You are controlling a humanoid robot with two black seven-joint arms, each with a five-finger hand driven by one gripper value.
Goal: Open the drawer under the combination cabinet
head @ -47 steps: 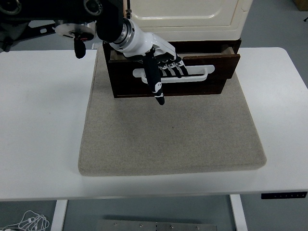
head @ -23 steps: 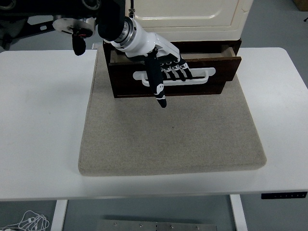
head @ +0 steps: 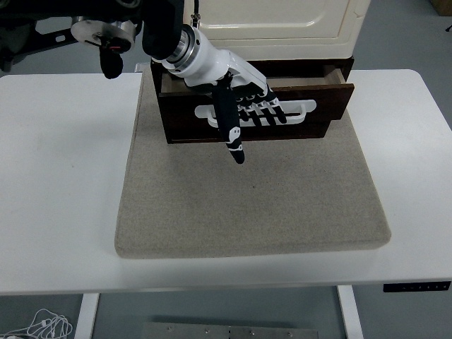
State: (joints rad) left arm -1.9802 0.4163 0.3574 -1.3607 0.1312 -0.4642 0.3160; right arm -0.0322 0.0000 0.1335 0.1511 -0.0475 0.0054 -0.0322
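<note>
Head view: one dark drawer (head: pixel 311 127) under one cream cabinet (head: pixel 282 28), on one grey mat (head: pixel 247 205), w/ left hand (head: pixel 244 106) fingers curled round the one white handle (head: pixel 304 109), thumb pointing down; drawer sits slightly further out vs 1 s ago.

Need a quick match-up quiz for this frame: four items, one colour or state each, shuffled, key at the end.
Column A:
1. dark brown wooden drawer
2. white slotted drawer handle
3. grey felt mat
4. left hand

Column B:
a. lies flat on the white table
b. fingers hooked through the handle
c. pulled partly out
d. mounted on the drawer front

Pairs: 1-c, 2-d, 3-a, 4-b
</note>
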